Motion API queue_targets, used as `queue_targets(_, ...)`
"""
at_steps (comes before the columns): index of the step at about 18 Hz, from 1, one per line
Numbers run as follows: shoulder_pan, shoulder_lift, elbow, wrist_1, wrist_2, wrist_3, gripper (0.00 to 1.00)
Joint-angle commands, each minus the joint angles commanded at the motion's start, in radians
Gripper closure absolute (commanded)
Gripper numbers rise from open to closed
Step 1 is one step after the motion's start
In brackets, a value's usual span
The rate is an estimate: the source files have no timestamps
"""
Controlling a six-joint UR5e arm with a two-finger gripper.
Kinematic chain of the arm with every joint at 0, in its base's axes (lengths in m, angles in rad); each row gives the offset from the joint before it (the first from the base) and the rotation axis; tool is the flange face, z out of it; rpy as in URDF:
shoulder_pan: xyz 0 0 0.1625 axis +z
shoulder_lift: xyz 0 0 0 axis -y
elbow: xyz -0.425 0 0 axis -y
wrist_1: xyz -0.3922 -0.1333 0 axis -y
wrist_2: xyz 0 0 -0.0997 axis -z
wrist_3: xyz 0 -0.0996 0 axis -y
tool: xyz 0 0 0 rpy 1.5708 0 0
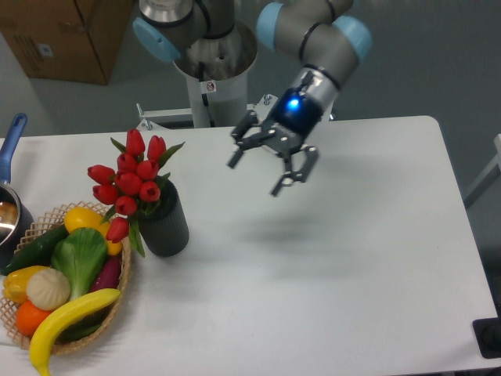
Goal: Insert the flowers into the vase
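Note:
The red tulip flowers (pixel 129 182) stand with their stems inside the dark grey vase (pixel 165 227) at the left of the white table, the buds leaning left over the basket. My gripper (pixel 257 174) hangs open above the table's middle, well to the right of the vase. Nothing is between its fingers (pixel 288 178).
A wicker basket (pixel 117 296) with a banana, a cucumber, an orange and other produce sits at the front left, touching the vase's side. A pot with a blue handle (pixel 11 141) is at the left edge. A cardboard box (pixel 66 35) stands behind the table.

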Motion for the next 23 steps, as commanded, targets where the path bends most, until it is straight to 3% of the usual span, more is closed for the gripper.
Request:
queue_targets(5, -0.009, -0.064, 0.108, -0.005, 0.158, -0.136, 0.00)
queue_targets(9, -0.032, -0.100, 0.166, -0.005, 0.310, -0.137, 0.00)
queue_targets(18, -0.153, -0.187, 0.266, -0.035, 0.885, -0.065, 0.00)
queue_targets(23, -0.164, -0.201, 0.289, -0.087, 0.957, -0.057, 0.00)
